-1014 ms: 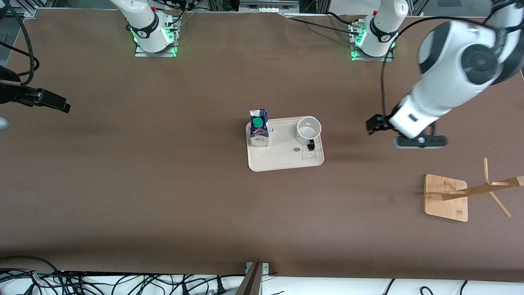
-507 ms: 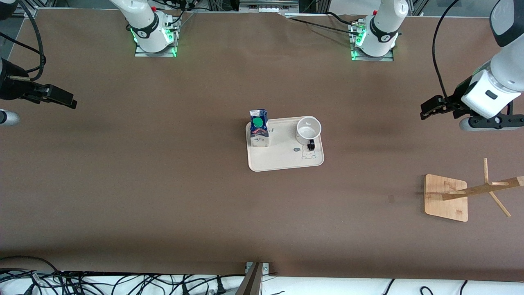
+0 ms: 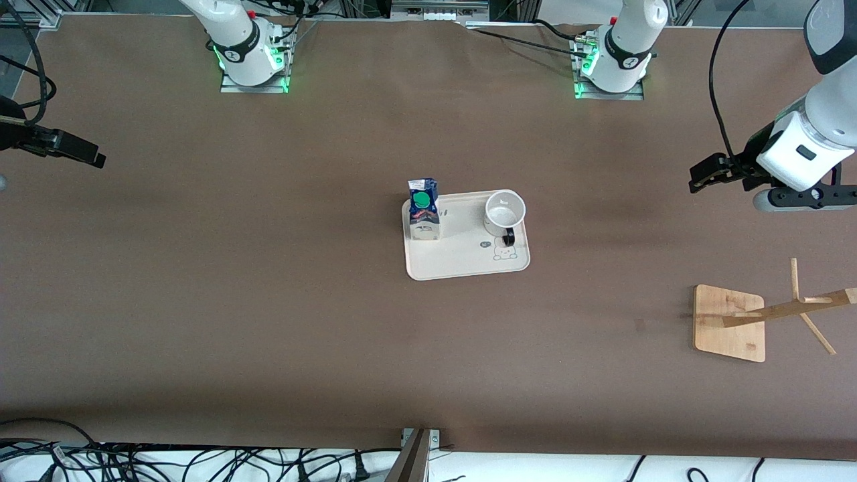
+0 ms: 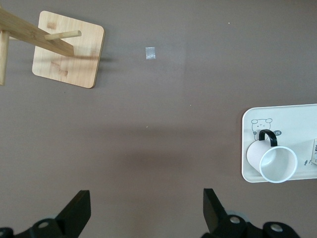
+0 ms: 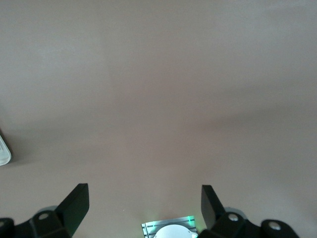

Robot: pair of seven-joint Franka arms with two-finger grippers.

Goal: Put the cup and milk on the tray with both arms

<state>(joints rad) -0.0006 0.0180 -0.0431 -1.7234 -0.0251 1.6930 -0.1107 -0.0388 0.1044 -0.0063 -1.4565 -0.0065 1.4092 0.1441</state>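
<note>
On tray (image 3: 462, 264): cup (image 3: 503, 212), milk (image 3: 424, 209); tools apparently apart.

arms: white shells, black joints | bases: green lights | cables: black | tools: black fingers

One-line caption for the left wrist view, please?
Open left gripper over bare table, cup upright on the tray, wooden stand nearby.
</note>
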